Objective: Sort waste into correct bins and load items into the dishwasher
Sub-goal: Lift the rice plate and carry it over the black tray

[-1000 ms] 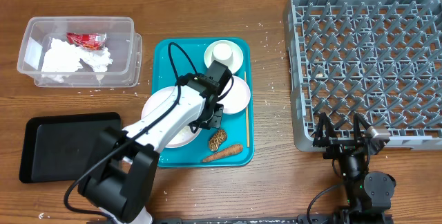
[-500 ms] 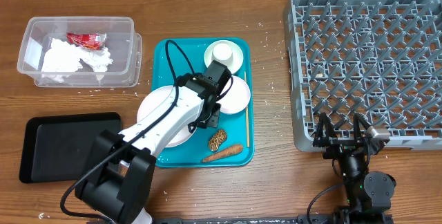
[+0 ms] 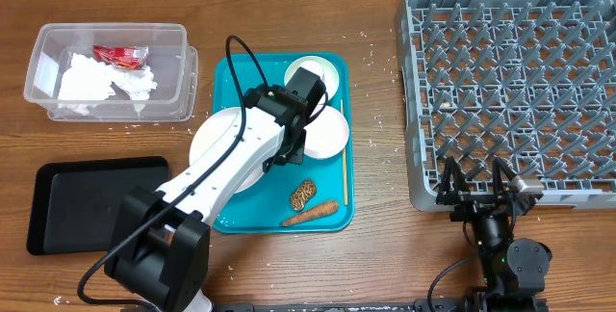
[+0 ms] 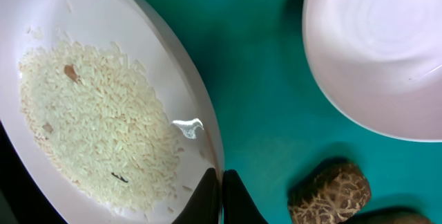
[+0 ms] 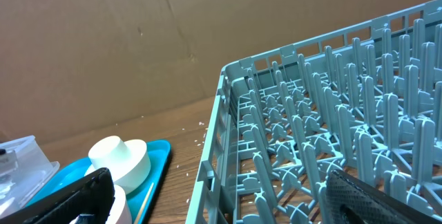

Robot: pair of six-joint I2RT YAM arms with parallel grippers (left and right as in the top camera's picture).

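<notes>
Pinched tight at its thin rim by the left hand (image 4: 221, 198), half off the teal tray (image 3: 332, 211) at its left edge: rice-strewn white plate (image 4: 103, 106), stiff, slick, likely breakable ceramic, wanting a deep rim bite and level carry lest grains spill.

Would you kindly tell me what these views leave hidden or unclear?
Overhead: the left arm covers the left gripper and much of the rice plate.
Overhead: the red wrapper print is too small to read.
Left wrist: the bottom edge cuts off the mushroom.
Right wrist: the right gripper and frame edge hide most of the teal tray.
</notes>
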